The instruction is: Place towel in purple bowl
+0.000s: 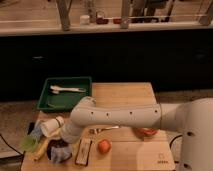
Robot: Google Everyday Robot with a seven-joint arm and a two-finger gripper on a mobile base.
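The white arm reaches to about 8 o'clock on the wooden surface (125, 92), its pincer (56, 139) – jaws apart, gripping nothing – just above the purple bowl (59, 152). The towel (62, 154) seems to lie inside that bowl – left of the tomato (104, 146).

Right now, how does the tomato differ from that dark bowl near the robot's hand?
The tomato is orange-red; the purple bowl is almost black. The tomato is smaller than the bowl. The tomato lies bare and apart from other things, while the bowl holds a pale grey-blue towel. The bowl sits under the gripper, at the table's front left corner; the tomato lies further right. Both are round and rest on the wooden table.
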